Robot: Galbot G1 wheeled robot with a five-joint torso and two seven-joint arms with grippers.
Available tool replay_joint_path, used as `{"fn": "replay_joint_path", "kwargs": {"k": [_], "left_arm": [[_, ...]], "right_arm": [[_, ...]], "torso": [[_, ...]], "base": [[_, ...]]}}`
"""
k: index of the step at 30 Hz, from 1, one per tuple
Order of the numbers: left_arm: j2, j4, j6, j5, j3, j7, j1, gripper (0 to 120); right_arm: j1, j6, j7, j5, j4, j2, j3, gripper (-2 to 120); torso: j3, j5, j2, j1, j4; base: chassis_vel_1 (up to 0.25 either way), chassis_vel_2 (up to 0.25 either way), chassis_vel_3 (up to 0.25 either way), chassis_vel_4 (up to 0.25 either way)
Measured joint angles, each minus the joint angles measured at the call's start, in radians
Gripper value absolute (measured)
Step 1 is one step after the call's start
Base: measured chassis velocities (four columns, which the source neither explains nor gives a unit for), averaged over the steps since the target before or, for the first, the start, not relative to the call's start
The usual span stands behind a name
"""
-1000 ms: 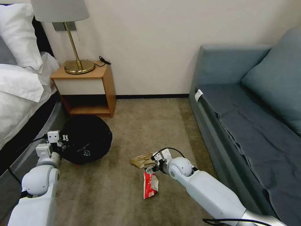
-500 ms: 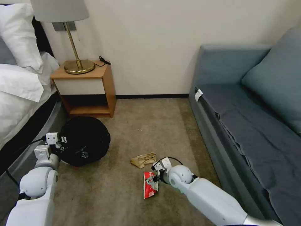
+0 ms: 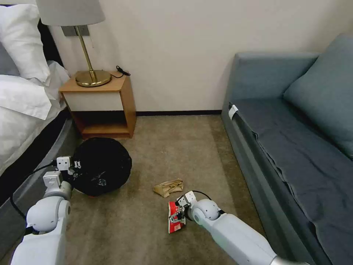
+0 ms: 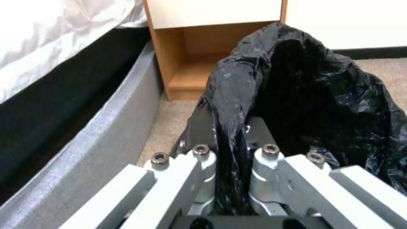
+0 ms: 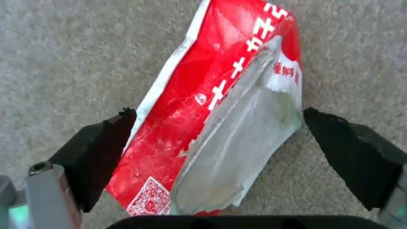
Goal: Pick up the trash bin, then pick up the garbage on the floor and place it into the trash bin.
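Since a second ago the right pincer (image 3: pixel 179 214) has slid back from beside the crumpled tan paper (image 3: pixel 168 187) and dropped over the red-and-white wrapper (image 3: pixel 175 217), while the trash bin (image 3: pixel 102 165) has barely shifted.

At the left, the bed's grey base (image 4: pixel 80 149) runs close alongside the left arm. The left pincer (image 3: pixel 72 170) is pressed together on the folded black liner (image 4: pixel 229 152) at the bin's rim, holding the bin between the bed and the wooden nightstand (image 3: pixel 99 106). Room is tight there: bed frame on one side, nightstand just behind.

Toward the middle, bare carpet (image 3: pixel 165 147) lies open between the bin and the litter. The tan paper lies just beyond the wrapper, apart from it.

On the right, the right pincer is spread, its black fingertips (image 5: pixel 106 152) straddling the wrapper's two long edges without clamping it; the wrapper lies flat on the floor. The step in hand appears to be the grasp of this first piece of garbage. The next move likely calls for closing on thin, slippery film, which may buckle, then a lift and a swing leftward over open carpet to the bin's mouth. The blue sofa (image 3: pixel 294 147) edges the right arm's side, so free travel lies leftward.
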Motion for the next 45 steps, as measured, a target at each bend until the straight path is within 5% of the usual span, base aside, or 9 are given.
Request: {"fn": "replay_joint_path", "kwargs": {"k": [14,32,45], "left_arm": [[0.008,0.009,-0.002,-0.009,0.0,0.002,-0.008,5],[0.007,0.009,-0.004,-0.015,-0.001,0.001,-0.001,5],[-0.004,-0.003,-0.002,-0.01,0.003,0.001,0.007,5]], "right_arm": [[-0.019,0.014,-0.044,-0.052,-0.066,0.025,0.049,48],[-0.034,0.04,-0.087,-0.058,-0.027,0.02,0.083,2],[0.001,0.063,-0.117,-0.031,0.082,0.01,0.125,0]], "torso": [[0.0,-0.0009,0.0,0.0,-0.0009],[0.0,0.0006,0.0,0.0,0.0001],[0.0,0.0002,0.0,0.0,-0.0001]], "base": [[0.0,0.0,0.0,0.0],[0.0,0.0,0.0,0.0],[0.0,0.0,0.0,0.0]]}}
